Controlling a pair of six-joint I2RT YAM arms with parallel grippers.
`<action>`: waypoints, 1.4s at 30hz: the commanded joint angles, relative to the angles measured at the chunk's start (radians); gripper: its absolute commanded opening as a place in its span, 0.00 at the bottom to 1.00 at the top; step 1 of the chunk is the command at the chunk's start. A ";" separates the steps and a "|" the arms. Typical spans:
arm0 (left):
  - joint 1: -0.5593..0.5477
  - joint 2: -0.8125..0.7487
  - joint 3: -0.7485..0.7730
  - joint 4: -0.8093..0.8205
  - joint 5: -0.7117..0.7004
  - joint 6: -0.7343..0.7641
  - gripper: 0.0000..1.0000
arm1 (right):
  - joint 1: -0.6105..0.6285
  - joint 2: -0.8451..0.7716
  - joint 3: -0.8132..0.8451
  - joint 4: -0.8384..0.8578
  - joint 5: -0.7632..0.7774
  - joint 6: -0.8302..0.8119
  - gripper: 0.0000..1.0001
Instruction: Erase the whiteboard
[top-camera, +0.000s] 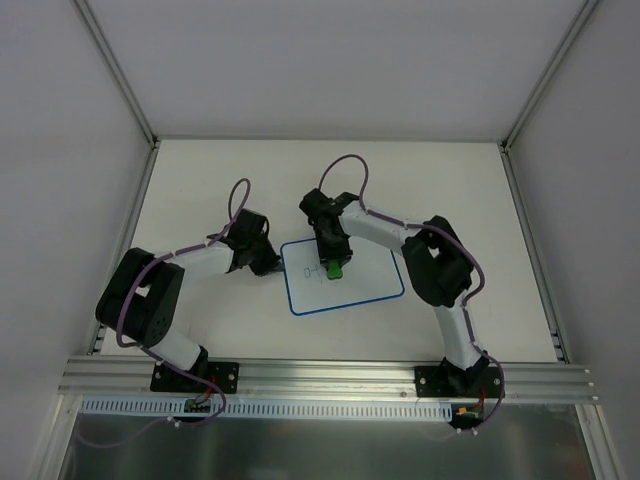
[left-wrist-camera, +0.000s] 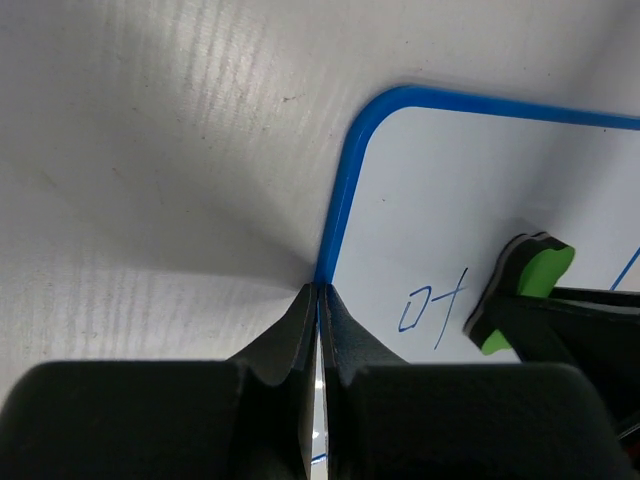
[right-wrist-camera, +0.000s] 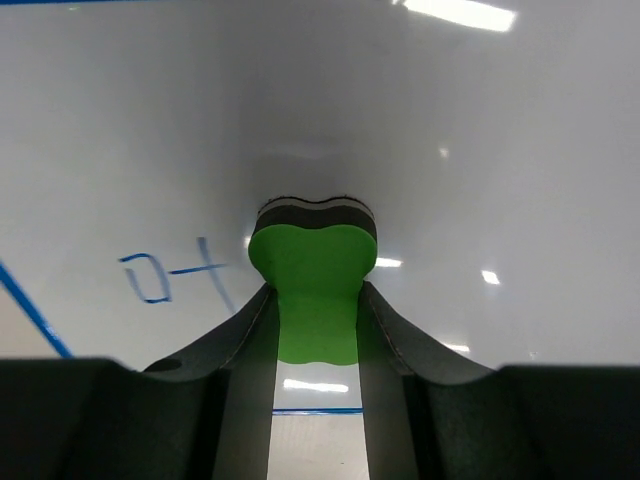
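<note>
The whiteboard (top-camera: 365, 275), white with a thin blue border, lies flat at the table's middle. A small blue handwritten mark (left-wrist-camera: 432, 308) sits near its left edge; it also shows in the right wrist view (right-wrist-camera: 170, 277). My right gripper (top-camera: 333, 262) is shut on the green eraser (right-wrist-camera: 312, 282), holding it over the board just right of the mark. My left gripper (left-wrist-camera: 319, 300) is shut on the board's left blue edge (left-wrist-camera: 335, 220), pinching it. The eraser (left-wrist-camera: 522, 290) shows in the left wrist view too.
The board lies on a white tabletop (top-camera: 200, 180) inside a white-walled enclosure. An aluminium rail (top-camera: 320, 375) runs along the near edge by both arm bases.
</note>
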 joint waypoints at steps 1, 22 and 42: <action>-0.044 0.046 0.010 -0.010 0.010 -0.027 0.00 | 0.073 0.099 0.060 -0.021 -0.069 0.041 0.00; -0.058 0.044 -0.001 0.013 -0.050 -0.067 0.00 | 0.068 -0.007 -0.108 -0.089 0.004 0.037 0.00; -0.056 0.049 0.003 0.018 -0.031 -0.056 0.00 | 0.119 0.046 0.020 0.011 -0.006 0.119 0.00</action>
